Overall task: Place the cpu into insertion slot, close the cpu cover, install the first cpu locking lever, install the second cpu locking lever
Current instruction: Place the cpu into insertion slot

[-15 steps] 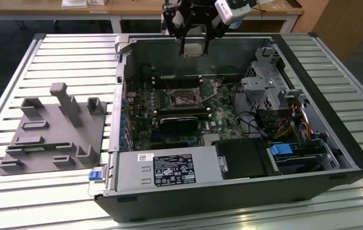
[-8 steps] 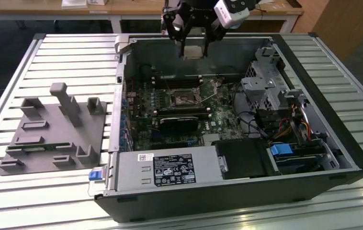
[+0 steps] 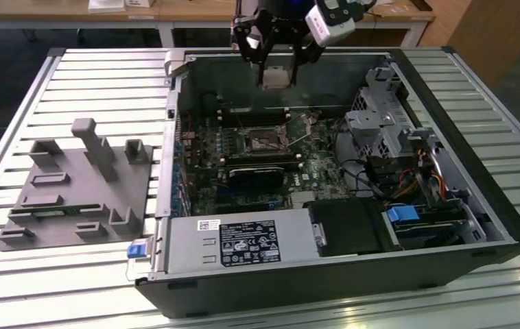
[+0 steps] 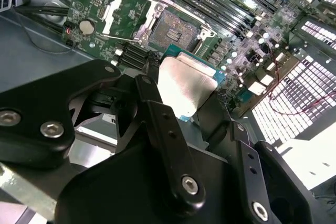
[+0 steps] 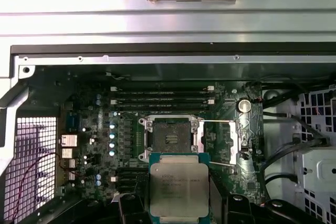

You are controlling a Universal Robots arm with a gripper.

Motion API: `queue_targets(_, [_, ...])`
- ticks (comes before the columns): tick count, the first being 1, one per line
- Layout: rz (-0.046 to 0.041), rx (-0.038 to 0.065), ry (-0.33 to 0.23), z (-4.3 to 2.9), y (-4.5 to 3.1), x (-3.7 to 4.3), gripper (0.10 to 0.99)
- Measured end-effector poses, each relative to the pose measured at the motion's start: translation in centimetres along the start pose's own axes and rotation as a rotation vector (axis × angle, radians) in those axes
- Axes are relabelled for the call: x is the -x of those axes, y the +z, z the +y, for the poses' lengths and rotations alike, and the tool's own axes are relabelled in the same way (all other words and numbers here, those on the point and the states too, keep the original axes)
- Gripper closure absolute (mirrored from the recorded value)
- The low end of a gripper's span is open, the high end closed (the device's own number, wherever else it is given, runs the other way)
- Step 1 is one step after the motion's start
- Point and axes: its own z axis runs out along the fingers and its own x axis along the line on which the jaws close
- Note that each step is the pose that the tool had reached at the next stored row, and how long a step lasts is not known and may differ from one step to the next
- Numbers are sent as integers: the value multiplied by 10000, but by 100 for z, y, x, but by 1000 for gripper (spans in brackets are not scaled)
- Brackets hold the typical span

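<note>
the gripper [image 3: 276, 72] hangs above the open computer case [image 3: 503, 226], narrowed onto the cpu [image 4: 186, 85], with a black finger [image 4: 157, 116] against each of 2 opposite edges and the dull silver top left bare. in the first wrist view the chip sits in the air just short of the insertion slot [image 5: 170, 137], which lies open on the motherboard [image 3: 320, 171] beside the memory slots [image 5: 163, 98]. the cpu cover [image 5: 234, 143] is swung back off the socket to one side, so the dark centre is exposed. judged from its look, the chip is light, thin and stiff. its metal lid is smooth and likely slippery, while the green board rim and the contact face are the delicate parts. so the edges are the sound place to hold it, as here, with modest squeeze and no tilt. the socket's pin field is surely the most fragile thing about. the chip's underside is turned away, and its near edge is covered by the gripper body in the first wrist view. any corner mark or edge notch is too small to tell. thin wire shapes beside the socket may be the 2 locking levers, but i cannot say which is which.
</note>
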Motion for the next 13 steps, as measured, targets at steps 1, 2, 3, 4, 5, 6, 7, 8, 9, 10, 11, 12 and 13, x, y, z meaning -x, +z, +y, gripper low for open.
queue_targets(1, [-1,0,0,-1,8,0,545])
queue_targets(2, [-1,-1,0,-1,16,0,545])
queue_targets(3, [-1,-1,0,-2,23,0,545])
queue_targets(4, [-1,0,0,-3,31,0,545])
queue_targets(5, [-1,-1,0,-3,38,0,545])
queue_targets(6, [-2,0,0,-4,46,0,545])
queue_targets(7, [-3,0,0,-5,56,0,545])
queue_targets(8, [-3,0,0,-6,65,0,545])
queue_targets(9, [-4,0,0,-6,74,0,545])
queue_targets(10, [-4,0,0,-7,83,0,545])
queue_targets(11, [-5,0,-1,-8,92,0,545])
queue_targets(12, [-6,0,-1,-9,102,-1,545])
queue_targets(13, [-6,0,0,-10,110,-1,545])
